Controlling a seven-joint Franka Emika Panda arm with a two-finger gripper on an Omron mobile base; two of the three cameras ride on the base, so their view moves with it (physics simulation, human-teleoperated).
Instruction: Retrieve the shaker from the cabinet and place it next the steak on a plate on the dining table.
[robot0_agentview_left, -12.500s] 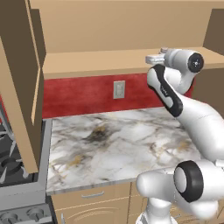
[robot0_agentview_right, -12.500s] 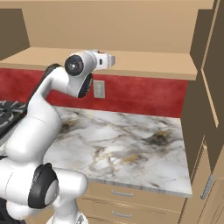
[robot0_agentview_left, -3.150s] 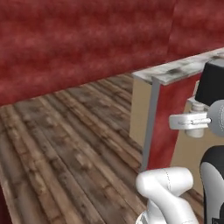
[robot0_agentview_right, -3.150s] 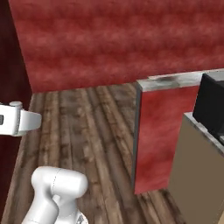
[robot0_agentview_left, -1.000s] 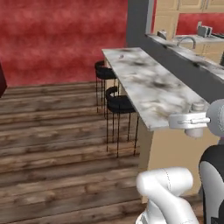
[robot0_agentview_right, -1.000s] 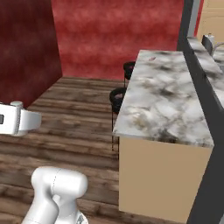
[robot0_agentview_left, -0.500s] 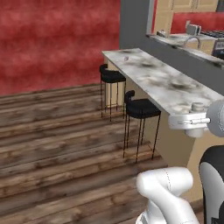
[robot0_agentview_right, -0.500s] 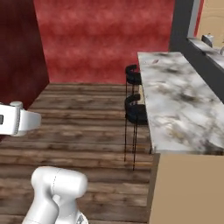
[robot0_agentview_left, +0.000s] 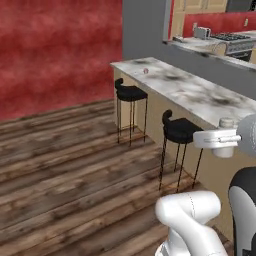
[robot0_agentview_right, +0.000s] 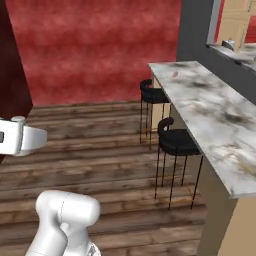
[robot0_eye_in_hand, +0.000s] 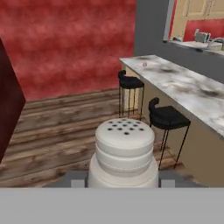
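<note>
- Since half a second ago the base has driven on and swung, so both base views have shifted: the dining table (robot0_agentview_left: 200, 95) now runs deeper across them, and more of the two black stools and of the kitchen behind shows. The tool has kept the shaker throughout.
- Clenched on the shaker (robot0_eye_in_hand: 124, 151), the tool (robot0_agentview_left: 223, 142) holds it upright; in the hand view the pale perforated cap faces the camera, with the body below it between the finger tips.
- From the left base camera the shaker (robot0_agentview_left: 226, 135) shows as a small pale cylinder at the end of the white hand, held in the air off the near end of the table and level with its top.
- Nearest the table's near end, a black stool (robot0_agentview_left: 180, 131) stands on the wooden floor (robot0_agentview_left: 75, 170) against the table's tan base; a second black stool (robot0_agentview_left: 129, 93) stands further along the same side.
- Far down the table, near its end, lies a small pinkish-red item, the steak (robot0_agentview_left: 146, 71); it is too small to make out a plate under it.
- Beyond the table rises a grey wall (robot0_agentview_left: 142, 27), and a red wall (robot0_agentview_left: 55, 50) closes the room behind the stools.
</note>
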